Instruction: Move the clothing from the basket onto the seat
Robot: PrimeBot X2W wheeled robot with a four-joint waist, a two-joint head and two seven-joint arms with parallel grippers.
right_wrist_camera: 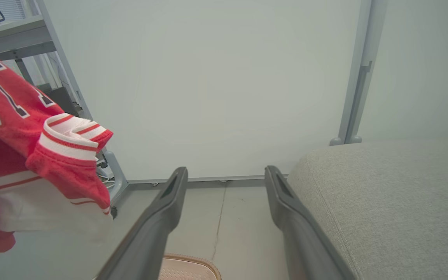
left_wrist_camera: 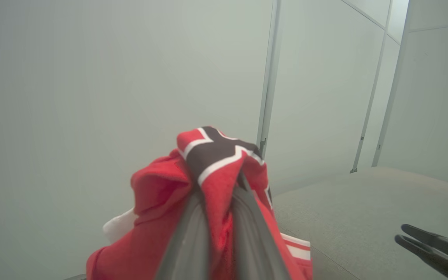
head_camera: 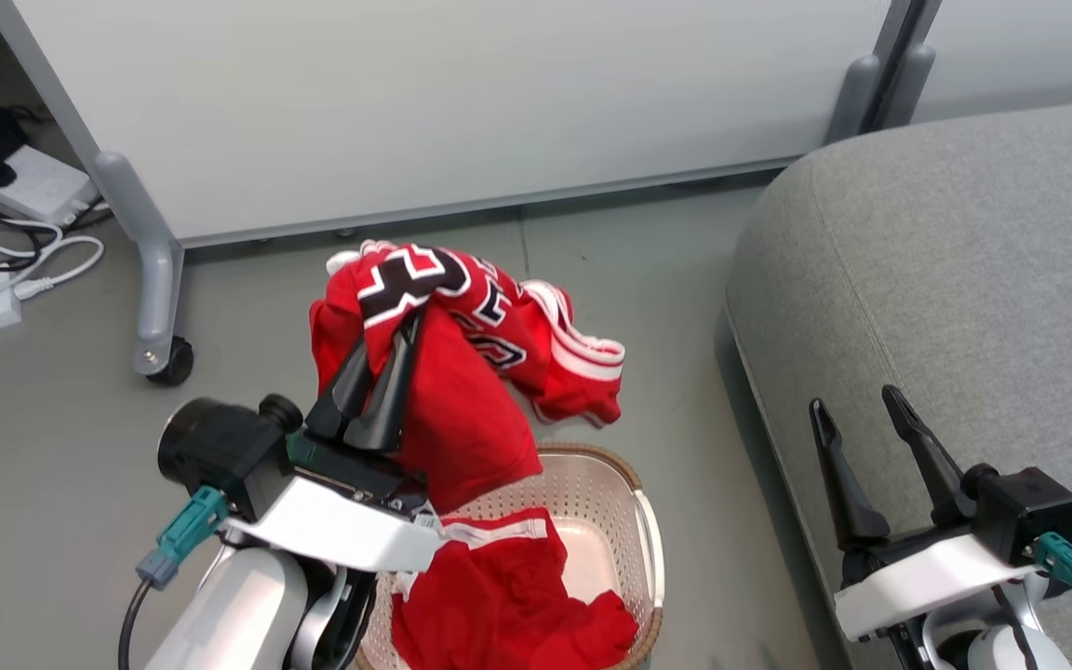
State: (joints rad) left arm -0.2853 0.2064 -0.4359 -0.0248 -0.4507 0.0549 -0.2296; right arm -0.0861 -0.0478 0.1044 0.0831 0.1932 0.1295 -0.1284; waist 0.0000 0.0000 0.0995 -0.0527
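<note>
My left gripper [head_camera: 410, 328] is shut on a red jersey [head_camera: 462, 372] with black white-edged numerals, holding it up above the basket [head_camera: 634, 521]. The jersey drapes down over the fingers [left_wrist_camera: 193, 233] and hangs toward the basket's rim. A second red garment [head_camera: 508, 605] with white stripes lies inside the cream perforated basket. The grey seat [head_camera: 945, 307] stands to the right. My right gripper [head_camera: 857, 405] is open and empty at the seat's front edge. In the right wrist view the hanging jersey [right_wrist_camera: 21, 155] is at the left and the seat [right_wrist_camera: 383, 202] at the right.
A pale partition panel [head_camera: 424, 102] on a wheeled grey leg [head_camera: 159, 307] stands behind the basket. Power strips and cables [head_camera: 6, 214] lie on the floor at the far left. Bare grey floor [head_camera: 676, 279] runs between basket and seat.
</note>
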